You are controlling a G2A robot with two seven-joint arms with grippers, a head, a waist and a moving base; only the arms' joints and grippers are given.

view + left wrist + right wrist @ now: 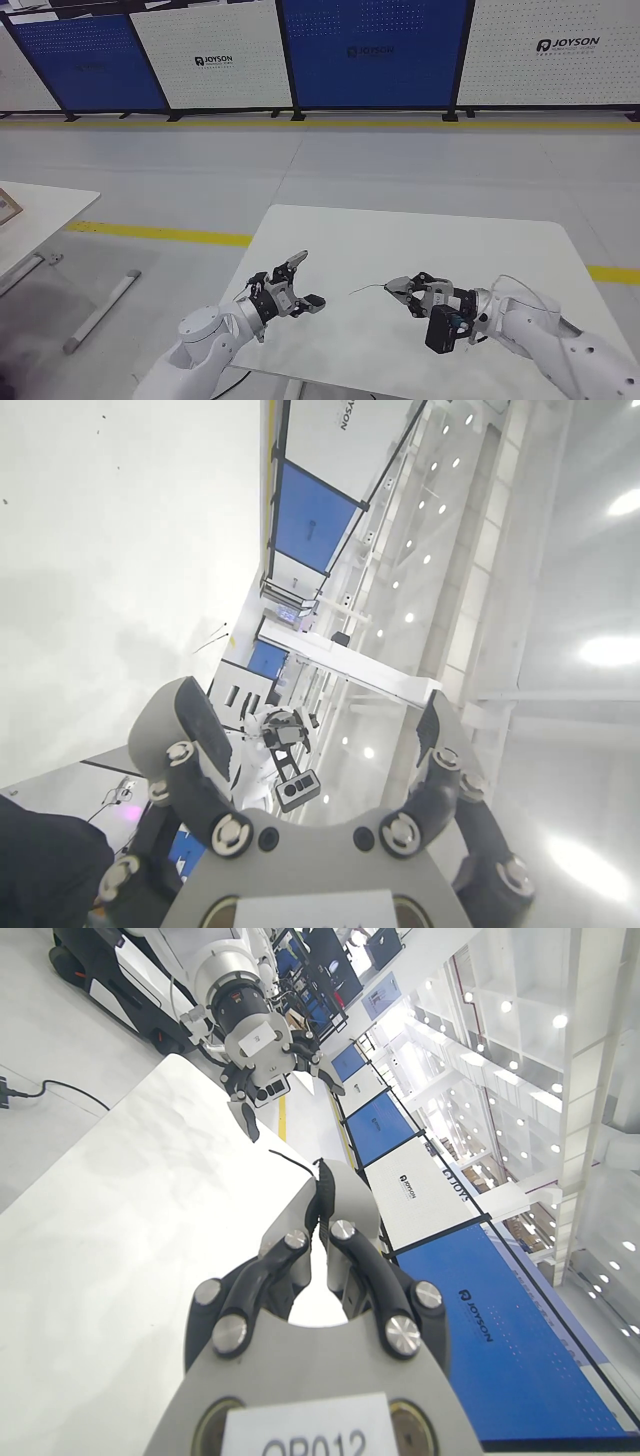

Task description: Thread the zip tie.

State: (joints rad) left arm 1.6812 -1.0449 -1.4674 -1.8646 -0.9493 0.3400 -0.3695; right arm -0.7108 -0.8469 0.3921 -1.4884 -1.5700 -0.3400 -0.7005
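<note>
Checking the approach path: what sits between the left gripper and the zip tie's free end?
Nothing: in the top view only bare table lies between the left gripper and the zip tie held by the right gripper.

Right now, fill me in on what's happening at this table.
The right gripper is shut on a thin zip tie. It holds the tie above the white table, with the free end poking out toward the other arm. The left gripper faces it across a gap, open and empty. No loop shows in the tie, so the threading is not yet done.
</note>
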